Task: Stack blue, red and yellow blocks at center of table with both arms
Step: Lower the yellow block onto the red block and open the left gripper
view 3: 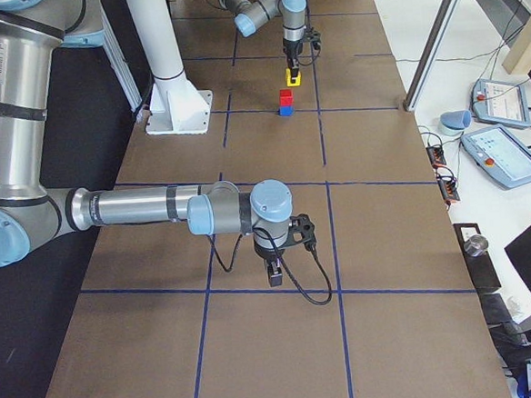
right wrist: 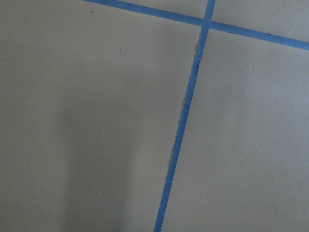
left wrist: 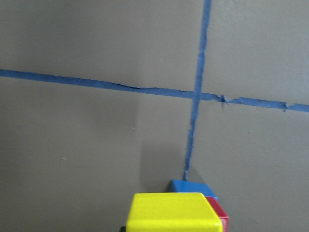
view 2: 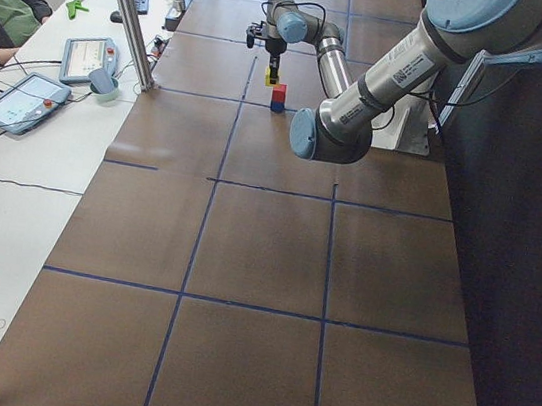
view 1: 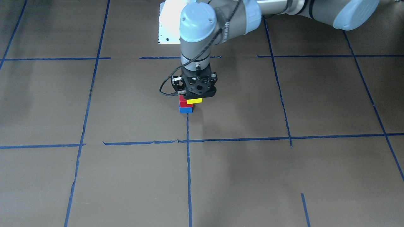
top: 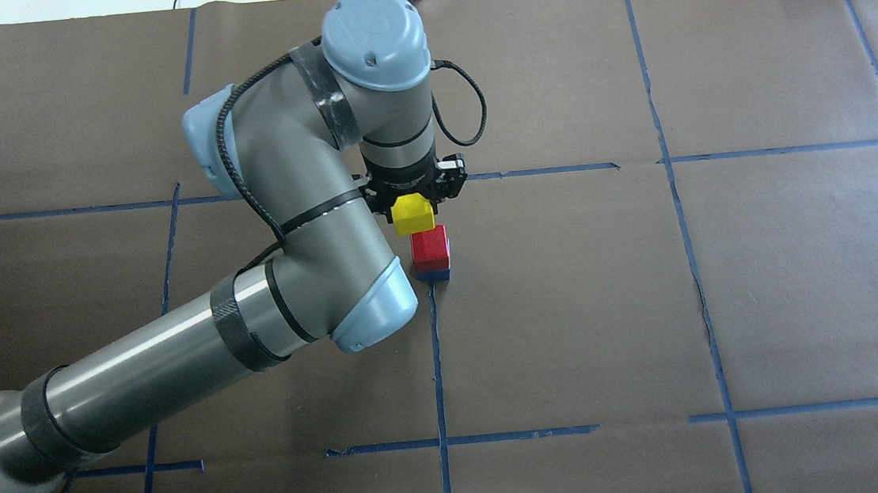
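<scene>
A red block (view 1: 182, 102) sits on a blue block (view 1: 185, 110) at the table's middle, by a blue tape crossing; they also show in the overhead view as red (top: 430, 249) on blue (top: 434, 275). My left gripper (view 1: 194, 100) is shut on a yellow block (top: 413, 215) and holds it just above the red block, a little off to one side. The left wrist view shows the yellow block (left wrist: 171, 212) over the stack. My right gripper (view 3: 273, 273) shows only in the exterior right view, low over the table and far from the stack; I cannot tell if it is open.
A white mounting plate (view 1: 167, 25) lies at the robot's base. Blue tape lines (top: 436, 358) grid the brown table. A metal post (view 3: 432, 42) and teach pendants (view 3: 499, 151) stand on the side bench; a person (view 2: 0, 9) sits there.
</scene>
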Controlling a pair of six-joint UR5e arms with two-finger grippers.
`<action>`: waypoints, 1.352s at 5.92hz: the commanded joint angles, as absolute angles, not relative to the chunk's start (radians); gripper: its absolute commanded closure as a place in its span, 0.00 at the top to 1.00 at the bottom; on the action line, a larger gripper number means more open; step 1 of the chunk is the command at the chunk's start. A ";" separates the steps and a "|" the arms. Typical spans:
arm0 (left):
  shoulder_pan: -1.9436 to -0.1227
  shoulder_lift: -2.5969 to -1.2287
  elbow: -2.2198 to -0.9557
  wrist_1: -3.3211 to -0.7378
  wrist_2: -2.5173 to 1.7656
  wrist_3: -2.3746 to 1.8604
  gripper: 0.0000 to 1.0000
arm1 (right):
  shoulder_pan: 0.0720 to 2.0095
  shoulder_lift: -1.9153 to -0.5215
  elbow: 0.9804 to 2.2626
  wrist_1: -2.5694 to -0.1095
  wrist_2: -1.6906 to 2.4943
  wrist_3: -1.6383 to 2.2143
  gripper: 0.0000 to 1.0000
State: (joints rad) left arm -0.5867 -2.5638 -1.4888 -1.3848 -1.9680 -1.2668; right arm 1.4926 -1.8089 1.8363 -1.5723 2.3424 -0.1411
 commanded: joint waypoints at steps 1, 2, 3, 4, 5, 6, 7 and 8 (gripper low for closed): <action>-0.536 -2.577 -1.468 -1.385 -1.941 -1.292 0.00 | 1.493 -1.809 1.836 -1.572 2.342 -0.141 1.00; -0.534 -2.576 -1.468 -1.387 -1.940 -1.292 0.00 | 1.493 -1.809 1.835 -1.572 2.342 -0.141 1.00; -0.534 -2.573 -1.467 -1.390 -1.940 -1.290 0.02 | 1.493 -1.810 1.836 -1.572 2.342 -0.141 1.00; -0.534 -2.572 -1.466 -1.393 -1.940 -1.290 0.03 | 1.493 -1.809 1.836 -1.572 2.342 -0.141 1.00; -0.535 -2.571 -1.466 -1.393 -1.940 -1.289 0.03 | 1.493 -1.809 1.836 -1.572 2.342 -0.141 1.00; -0.535 -2.571 -1.465 -1.394 -1.940 -1.289 0.03 | 1.493 -1.809 1.836 -1.572 2.344 -0.141 1.00; -0.537 -2.566 -1.465 -1.394 -1.940 -1.284 0.03 | 1.493 -1.809 1.836 -1.572 2.344 -0.141 1.00; -0.537 -2.563 -1.465 -1.394 -1.940 -1.282 0.03 | 1.493 -1.809 1.836 -1.572 2.344 -0.141 1.00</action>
State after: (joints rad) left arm -0.5364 -2.5665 -1.4651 -1.3943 -1.9405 -1.2846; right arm 1.4926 -1.8086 1.8361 -1.5723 2.3438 -0.1411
